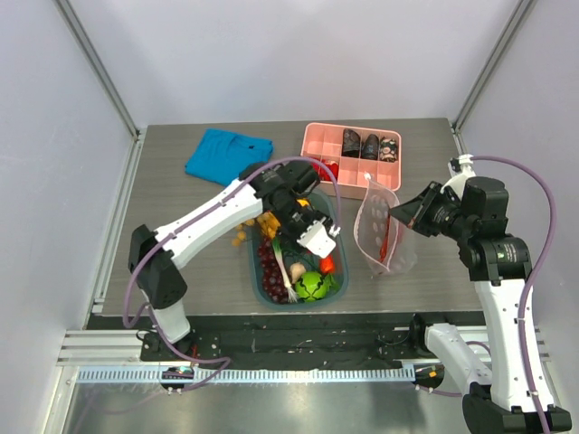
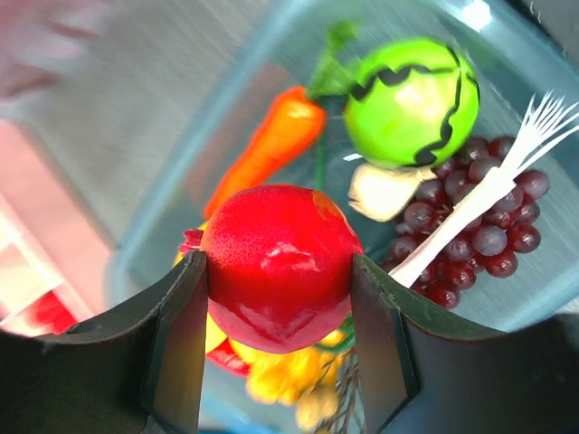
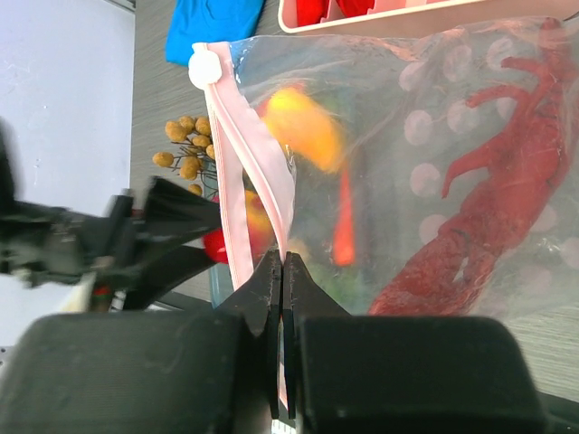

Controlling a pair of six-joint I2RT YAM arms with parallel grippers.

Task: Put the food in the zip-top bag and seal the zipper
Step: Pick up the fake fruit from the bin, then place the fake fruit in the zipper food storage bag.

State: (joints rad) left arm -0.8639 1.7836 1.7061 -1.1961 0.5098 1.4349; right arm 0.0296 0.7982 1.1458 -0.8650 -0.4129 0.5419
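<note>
My left gripper (image 2: 279, 271) is shut on a round red toy fruit (image 2: 276, 244) and holds it above the teal tub (image 2: 163, 217). In the top view it (image 1: 317, 237) hangs over the tub's right side. In the tub lie a green ball vegetable (image 2: 412, 99), an orange carrot (image 2: 271, 145), a green onion (image 2: 488, 194) and dark grapes (image 2: 479, 235). My right gripper (image 3: 283, 262) is shut on the pink zipper (image 3: 244, 154) of the dotted zip-top bag (image 1: 380, 226), holding it upright with the mouth parted. A red lobster (image 3: 488, 217) lies inside it.
A pink divided tray (image 1: 312, 145) with dark and red pieces stands at the back, just behind the bag. A blue cloth (image 1: 228, 154) lies at the back left. Yellow berries (image 1: 240, 237) lie left of the tub. The table's front edge is just below the tub.
</note>
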